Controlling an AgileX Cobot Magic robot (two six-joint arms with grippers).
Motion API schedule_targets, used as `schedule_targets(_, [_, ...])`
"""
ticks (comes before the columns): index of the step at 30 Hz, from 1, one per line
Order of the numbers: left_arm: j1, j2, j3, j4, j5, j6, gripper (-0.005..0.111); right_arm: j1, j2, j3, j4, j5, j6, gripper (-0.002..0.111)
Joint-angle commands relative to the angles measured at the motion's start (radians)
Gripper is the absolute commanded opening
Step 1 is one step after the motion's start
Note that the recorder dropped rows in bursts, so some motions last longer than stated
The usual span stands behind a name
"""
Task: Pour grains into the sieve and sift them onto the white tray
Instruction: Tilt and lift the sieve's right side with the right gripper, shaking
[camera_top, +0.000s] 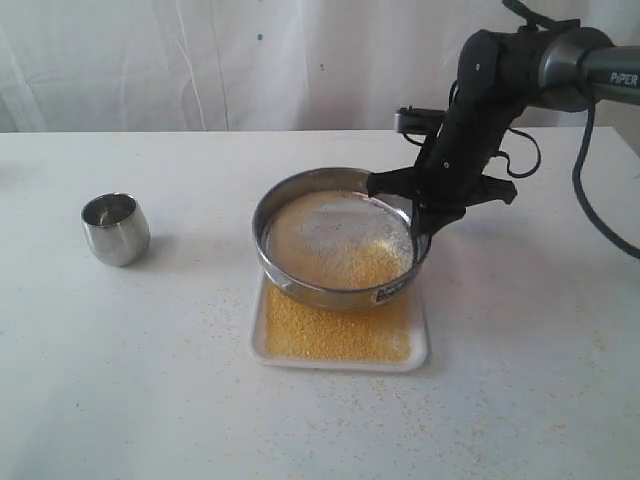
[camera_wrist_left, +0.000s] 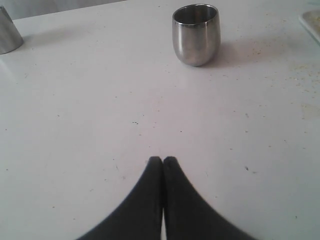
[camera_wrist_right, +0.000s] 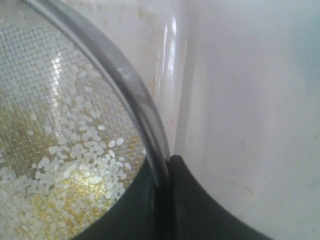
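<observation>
While the right gripper (camera_top: 424, 226) pinches the rim of the sieve (camera_top: 318, 292) on its right side, one finger inside the ring and one outside, the sieve sits over the back part of the white tray (camera_top: 421, 352). The tray's front edge and front corners stick out from under it, and yellow grains (camera_top: 335, 336) cover that part almost up to the low rim. More grains lie on the mesh, with little white bits mixed in. Loose specks dot the table (camera_top: 150, 390) around the tray.

Lots of bare table lies to the left, between the sieve and a small steel cup (camera_top: 116, 229), which stands upright and well apart. Bare table also lies in front of the tray and to its right.

The left gripper (camera_wrist_left: 163, 161) is squeezed closed on nothing, its two tips touching, over bare table with the cup ahead of it.

The back of the tray is hidden under the sieve, and I cannot tell if the sieve touches the tray or is held just above it. The right wrist view is blurry and fits only a piece of rim and mesh. In the left wrist view a shiny grey thing (camera_wrist_left: 7, 30) is cut off at one edge and a corner of the tray at another.
</observation>
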Motion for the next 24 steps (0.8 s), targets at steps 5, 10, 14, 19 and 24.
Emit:
schedule_targets(5, [-0.003,-0.004,0.004,-0.010,0.003,-0.002,0.000,0.032,-0.023,0.018,-0.119,-0.024,0.118,0.000])
schedule_targets(10, [-0.003,-0.004,0.004,-0.010,0.003,-0.002,0.000,0.040,-0.039,0.030,-0.120,0.208,0.100,0.000])
schedule_targets(14, [-0.003,-0.004,0.004,-0.010,0.003,-0.002,0.000,0.021,-0.039,0.029,-0.119,0.018,0.093,0.000])
schedule_targets(19, [-0.003,-0.004,0.004,-0.010,0.003,-0.002,0.000,0.034,-0.061,0.060,-0.009,0.166,-0.027,0.000])
schedule_targets(24, [-0.003,-0.004,0.004,-0.010,0.003,-0.002,0.000,0.007,-0.061,0.058,0.018,-0.013,0.023,0.000])
